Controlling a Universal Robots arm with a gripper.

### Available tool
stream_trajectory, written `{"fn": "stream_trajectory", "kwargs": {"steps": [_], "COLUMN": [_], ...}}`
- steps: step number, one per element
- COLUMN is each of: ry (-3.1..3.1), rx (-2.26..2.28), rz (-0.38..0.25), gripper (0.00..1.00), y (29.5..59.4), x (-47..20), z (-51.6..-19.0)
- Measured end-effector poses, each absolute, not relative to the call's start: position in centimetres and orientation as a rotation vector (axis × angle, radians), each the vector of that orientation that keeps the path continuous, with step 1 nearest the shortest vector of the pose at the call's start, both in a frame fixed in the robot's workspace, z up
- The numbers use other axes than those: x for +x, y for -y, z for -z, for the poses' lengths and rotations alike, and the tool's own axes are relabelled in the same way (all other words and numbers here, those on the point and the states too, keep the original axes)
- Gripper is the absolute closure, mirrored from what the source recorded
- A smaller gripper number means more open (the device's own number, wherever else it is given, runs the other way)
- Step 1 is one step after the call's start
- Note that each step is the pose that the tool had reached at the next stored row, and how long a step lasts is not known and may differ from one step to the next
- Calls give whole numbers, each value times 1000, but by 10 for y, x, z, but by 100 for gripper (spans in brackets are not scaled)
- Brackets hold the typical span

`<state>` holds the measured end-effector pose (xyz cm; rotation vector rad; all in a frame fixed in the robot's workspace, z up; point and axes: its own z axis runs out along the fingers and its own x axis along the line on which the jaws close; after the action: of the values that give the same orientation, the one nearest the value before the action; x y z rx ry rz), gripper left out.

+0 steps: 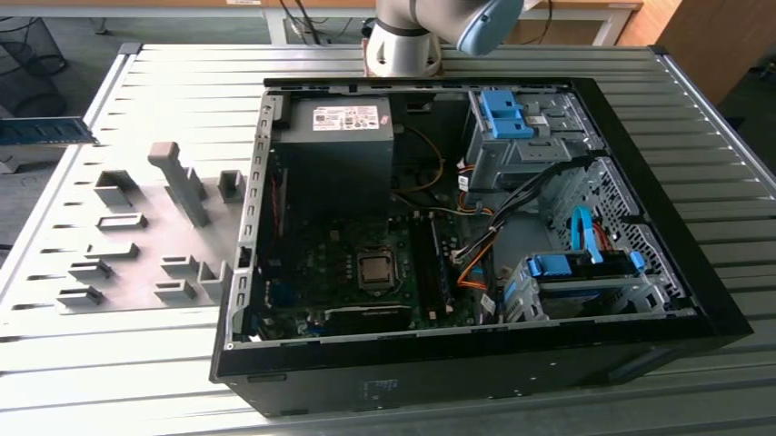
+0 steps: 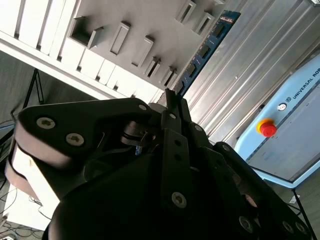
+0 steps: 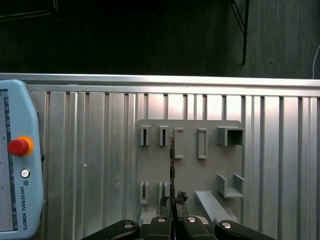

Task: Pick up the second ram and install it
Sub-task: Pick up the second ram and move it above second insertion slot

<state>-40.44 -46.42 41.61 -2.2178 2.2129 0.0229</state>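
- Ram [image 1: 49, 132]: a blue-green stick with dark chips, at the exterior view's left edge, beyond the grey fixture plate [image 1: 140, 250] and well apart from the open computer case [image 1: 485, 359].
- Gripper [image 2: 174, 102]: fingers closed on one end of the ram.

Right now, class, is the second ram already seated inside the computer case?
No, in the second wrist view the fingers clamp the second ram out over the grey fixture plate.
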Motion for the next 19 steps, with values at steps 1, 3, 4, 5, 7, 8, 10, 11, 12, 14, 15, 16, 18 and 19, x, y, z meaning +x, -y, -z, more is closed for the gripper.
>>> {"fn": "stream_trajectory", "kwargs": {"steps": [1, 3, 4, 5, 7, 8, 10, 11, 12, 14, 15, 16, 18, 19], "ry": [-2213, -2213, -2213, -2213, -2213, -2213, -2213, -2213, -2213, -2213, -2213, -2213, -2213, -2213], "rx": [-2218, -2218, -2218, -2218, -2218, -2218, -2218, -2218, -2218, -2218, -2218, -2218, -2218, -2218], "rz": [-23, -23, -23, -23, -23, -23, -23, -23, -23, -23, -23, -23, -23, -23], "gripper": [86, 86, 86, 86, 86, 86, 86, 86, 86, 86, 86, 86, 86, 86], "y": [464, 464, 464, 464, 464, 464, 464, 464, 464, 464, 464, 464, 464, 464], "x": [-404, -404, -404, -405, -404, -404, -403, -403, -403, -403, -403, -403, -403, -403], "z": [-417, -417, -417, -417, -417, -417, -417, -417, -417, -417, -417, -417, -418, -419]}}
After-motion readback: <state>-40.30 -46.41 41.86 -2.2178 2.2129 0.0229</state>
